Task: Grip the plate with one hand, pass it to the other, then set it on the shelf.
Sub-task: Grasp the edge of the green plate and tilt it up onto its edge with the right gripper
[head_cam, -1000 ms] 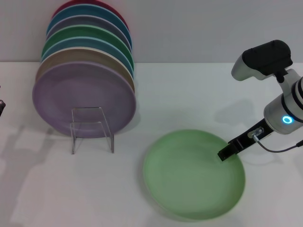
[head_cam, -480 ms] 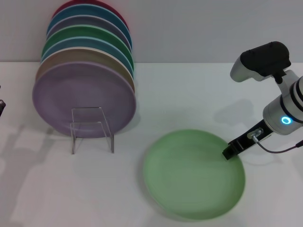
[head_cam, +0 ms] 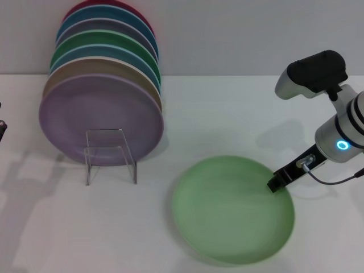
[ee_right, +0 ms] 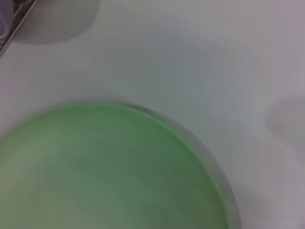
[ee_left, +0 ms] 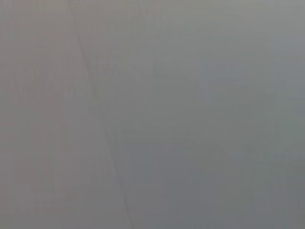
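Plate (head_cam: 233, 209) is the thing to watch, and reading across from the robot's left: a mere sliver of the left arm shows at the far edge of the head view, parked well away, its gripper out of sight, and its wrist camera shows only a blank grey surface. Next comes the row of coloured plates (head_cam: 101, 119) standing on edge, lilac one in front, with the front end of the wire shelf (head_cam: 110, 155) just before it and holding the row. Further right, the pale green plate lies flat on the white table (head_cam: 227, 108), well apart from the shelf. Being round, it has no long axis; what matters is its right-hand rim, where the right gripper (head_cam: 275, 184) sits, reaching in from the right, with the plate spreading leftward from it. Whether its fingers are spread or pinching the rim I cannot tell; the right wrist view shows only plate and table. The right arm is plainly the nearer. Against the earlier frames, the right gripper has stayed at the plate's rim, and has barely shifted in the last half second; the plate appears unmoved.
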Motion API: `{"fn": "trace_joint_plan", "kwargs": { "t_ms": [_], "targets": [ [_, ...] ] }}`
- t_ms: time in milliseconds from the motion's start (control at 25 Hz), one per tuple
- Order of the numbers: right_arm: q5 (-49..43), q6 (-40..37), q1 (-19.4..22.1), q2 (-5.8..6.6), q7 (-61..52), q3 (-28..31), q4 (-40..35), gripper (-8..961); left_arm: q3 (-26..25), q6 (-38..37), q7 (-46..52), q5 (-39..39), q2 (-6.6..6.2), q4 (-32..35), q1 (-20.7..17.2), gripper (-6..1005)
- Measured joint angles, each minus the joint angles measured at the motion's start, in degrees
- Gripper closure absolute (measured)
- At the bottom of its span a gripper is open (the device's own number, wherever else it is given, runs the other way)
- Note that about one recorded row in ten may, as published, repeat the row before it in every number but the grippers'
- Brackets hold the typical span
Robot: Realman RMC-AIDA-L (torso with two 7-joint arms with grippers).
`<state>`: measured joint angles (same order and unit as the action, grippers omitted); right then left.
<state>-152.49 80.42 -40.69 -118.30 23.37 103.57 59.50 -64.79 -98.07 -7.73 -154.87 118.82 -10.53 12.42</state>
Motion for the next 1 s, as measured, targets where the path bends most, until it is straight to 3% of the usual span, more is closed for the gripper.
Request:
{"fn": "trace_joint_plan", "kwargs": {
  "t_ms": [400,600,840,1000],
  "targets": [
    [0.2,0.5,0.0,0.00,0.0,-0.3,0.2,662,0.0,0.0,0.0,0.0,0.00,0.0,0.0,215],
    [0.5,0.6,0.1,-0.09,0.2,-1.2,0.7,887,0.0,0.0,0.0,0.0,0.00,0.0,0.0,215],
    [0.6,0.6,0.3,-0.09,0.5,-1.8,1.1,926,0.0,0.0,0.0,0.0,0.00,0.0,0.0,215],
    [3.4,0.7,2.2,-0.31,2.0,-1.5,5.3,928,0.0,0.0,0.0,0.0,0.00,-0.2,-0.2,215]
  ]
}}
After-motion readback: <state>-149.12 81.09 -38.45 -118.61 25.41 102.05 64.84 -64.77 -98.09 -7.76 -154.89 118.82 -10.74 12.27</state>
